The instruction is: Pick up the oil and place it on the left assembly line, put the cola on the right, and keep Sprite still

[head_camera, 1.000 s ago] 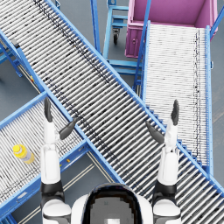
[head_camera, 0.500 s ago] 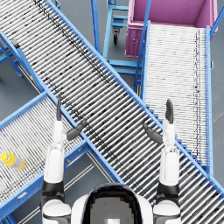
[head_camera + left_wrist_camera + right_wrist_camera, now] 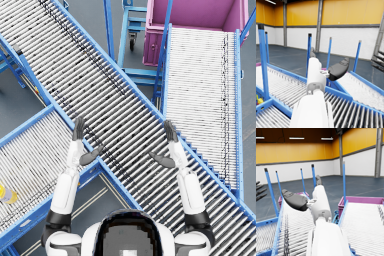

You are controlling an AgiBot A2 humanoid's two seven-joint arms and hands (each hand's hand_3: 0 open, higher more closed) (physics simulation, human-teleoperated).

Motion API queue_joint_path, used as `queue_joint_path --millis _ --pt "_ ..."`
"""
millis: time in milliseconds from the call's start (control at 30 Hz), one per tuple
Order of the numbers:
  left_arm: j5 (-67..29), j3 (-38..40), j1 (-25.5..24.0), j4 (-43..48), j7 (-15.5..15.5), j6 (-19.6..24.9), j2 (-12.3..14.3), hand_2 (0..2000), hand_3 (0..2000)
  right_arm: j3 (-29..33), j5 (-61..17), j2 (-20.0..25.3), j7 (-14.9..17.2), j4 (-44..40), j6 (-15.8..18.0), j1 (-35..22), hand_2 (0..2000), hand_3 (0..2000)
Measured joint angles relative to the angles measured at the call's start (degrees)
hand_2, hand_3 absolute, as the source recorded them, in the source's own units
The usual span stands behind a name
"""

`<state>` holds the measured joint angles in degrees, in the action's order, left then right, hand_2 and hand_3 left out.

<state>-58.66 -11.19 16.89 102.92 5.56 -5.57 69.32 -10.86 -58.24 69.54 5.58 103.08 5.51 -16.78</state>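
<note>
Left hand point(image 3: 80, 145) and right hand point(image 3: 170, 147) hang empty, fingers spread, over the diagonal conveyor point(image 3: 100, 95). The oil bottle point(image 3: 6, 194) lies on the left assembly line point(image 3: 30, 150) beside it, so that step seems done. Cola and Sprite are unseen.

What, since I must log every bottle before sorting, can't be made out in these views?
Yellow bottle: head view, cut by the left edge; too small to read a label.
Likely a yellow fitting on the conveyor frame, left wrist view: tiny, cut by the picture's edge.
Cola and Sprite: in no view.
Pink bin: head view, top edge cuts it.
</note>
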Motion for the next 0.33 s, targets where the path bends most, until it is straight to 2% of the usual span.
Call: queue_joint_path --millis 333 --pt "1.3 -0.4 -0.3 0.0 0.2 -0.2 -0.2 0 0 -0.7 0.9 -0.4 0.2 -0.2 0.2 0.2 0 0"
